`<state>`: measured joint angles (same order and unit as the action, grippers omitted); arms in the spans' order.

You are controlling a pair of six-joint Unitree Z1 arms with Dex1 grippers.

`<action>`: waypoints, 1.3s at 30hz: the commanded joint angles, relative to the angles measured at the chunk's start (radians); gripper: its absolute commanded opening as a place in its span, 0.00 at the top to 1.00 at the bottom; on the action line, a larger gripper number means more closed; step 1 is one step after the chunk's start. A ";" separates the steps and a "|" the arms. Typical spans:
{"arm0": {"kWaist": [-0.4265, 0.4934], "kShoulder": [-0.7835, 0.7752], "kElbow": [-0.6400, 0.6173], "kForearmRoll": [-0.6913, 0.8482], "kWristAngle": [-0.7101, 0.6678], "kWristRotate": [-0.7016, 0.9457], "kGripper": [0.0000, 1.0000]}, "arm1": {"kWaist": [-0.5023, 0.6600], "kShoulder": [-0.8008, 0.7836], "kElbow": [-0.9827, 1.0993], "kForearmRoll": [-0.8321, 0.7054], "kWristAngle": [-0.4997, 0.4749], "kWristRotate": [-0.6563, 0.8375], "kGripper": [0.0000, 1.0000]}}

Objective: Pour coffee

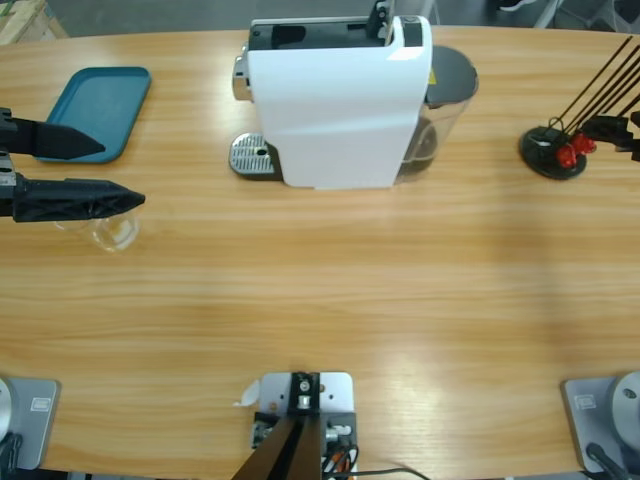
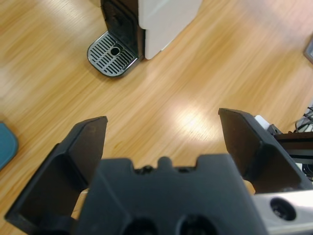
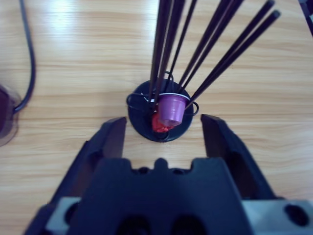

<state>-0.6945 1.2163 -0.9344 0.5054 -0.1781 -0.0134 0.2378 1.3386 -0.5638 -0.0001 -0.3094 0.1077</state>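
A small clear glass tumbler (image 1: 113,232) stands at the table's left, partly under the nearer jaw of my left gripper (image 1: 122,174), which comes in from the left edge and is open. Coffee is out of view; the glass looks clear. The white coffee machine (image 1: 338,100) stands at the back middle, its metal drip tray (image 1: 252,157) facing left. In the left wrist view my gripper (image 2: 164,122) holds nothing and the drip tray (image 2: 112,54) lies ahead. My right gripper (image 3: 162,123) is open just short of a black capsule stand (image 3: 142,120) holding a purple capsule (image 3: 171,108).
A teal tray (image 1: 100,110) lies at the back left beside the left gripper. The capsule stand (image 1: 553,152) with long black rods and red capsules sits at the far right. The machine's dark water tank (image 1: 445,95) and a black cable (image 3: 27,49) lie beyond.
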 commanded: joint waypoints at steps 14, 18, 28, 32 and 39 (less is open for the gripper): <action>0.009 0.027 0.035 -0.022 0.045 -0.051 0.01 | -0.048 0.131 0.065 -0.138 -0.035 0.041 0.73; 0.009 0.028 0.035 -0.022 0.045 -0.051 0.01 | -0.048 0.138 0.070 -0.151 -0.031 0.041 0.74; 0.009 0.030 0.050 -0.022 0.043 -0.056 0.01 | -0.048 0.110 0.047 -0.137 -0.023 0.039 1.00; 0.009 0.031 0.062 -0.026 0.041 -0.060 0.01 | -0.048 0.068 -0.007 -0.071 -0.023 0.036 1.00; 0.009 0.021 0.093 -0.040 0.037 -0.066 0.01 | -0.048 0.051 -0.054 -0.011 -0.023 0.039 1.00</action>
<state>-0.6943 1.2186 -0.8962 0.4883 -0.1420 -0.0655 0.2020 1.4189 -0.5774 -0.0578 -0.3357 0.1410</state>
